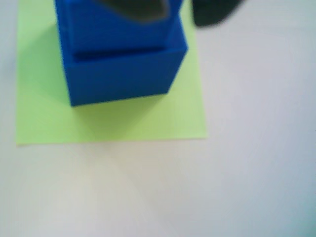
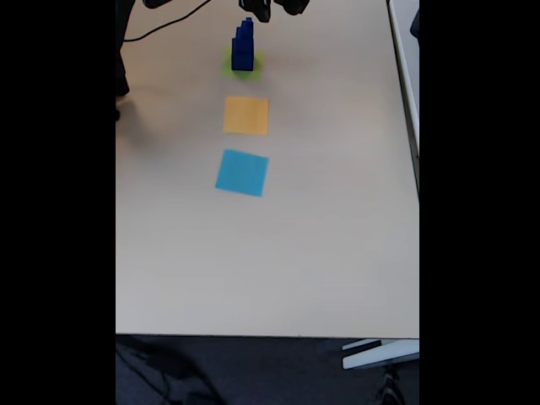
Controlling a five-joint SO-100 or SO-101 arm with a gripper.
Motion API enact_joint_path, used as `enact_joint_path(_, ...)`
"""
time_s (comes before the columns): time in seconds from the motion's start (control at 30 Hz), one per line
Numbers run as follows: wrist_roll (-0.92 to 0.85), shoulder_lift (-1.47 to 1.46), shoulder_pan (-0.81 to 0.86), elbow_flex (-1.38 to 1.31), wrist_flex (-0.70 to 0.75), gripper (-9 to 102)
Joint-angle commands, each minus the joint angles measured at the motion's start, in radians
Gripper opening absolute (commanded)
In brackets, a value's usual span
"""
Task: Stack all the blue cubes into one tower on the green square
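The tower of blue cubes (image 2: 243, 44) stands on the green square (image 2: 253, 69) at the far end of the table, narrowing in steps toward the top. In the wrist view its large bottom cube (image 1: 121, 76) sits on the green square (image 1: 113, 121), with a smaller cube (image 1: 98, 24) on it; the upper cubes are cut off by the frame. My gripper (image 1: 173, 22) hangs at the tower's top, a blurred grey finger (image 1: 138, 10) in front of the cubes and a black finger (image 1: 212, 12) apart to the right. In the fixed view the gripper (image 2: 274, 8) is just right of the tower's tip.
An orange paper square (image 2: 245, 115) and a light-blue paper square (image 2: 242, 172) lie in a row nearer the camera than the tower. A black cable (image 2: 169, 21) runs along the far left. The table's right edge (image 2: 405, 93) is well off from the tower.
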Motion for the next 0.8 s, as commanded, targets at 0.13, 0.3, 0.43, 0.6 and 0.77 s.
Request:
enact_joint_path(0.13,-0.020,0.032,0.008,0.000,-0.015,0)
enact_joint_path(0.3,-0.026,0.032,0.008,0.015,-0.012,0)
enact_joint_path(0.43,-0.035,0.032,0.009,0.026,-0.012,0)
enact_joint_path(0.6,-0.043,0.032,0.009,0.028,-0.011,0)
enact_joint_path(0.77,-0.057,0.032,0.008,0.038,-0.009,0)
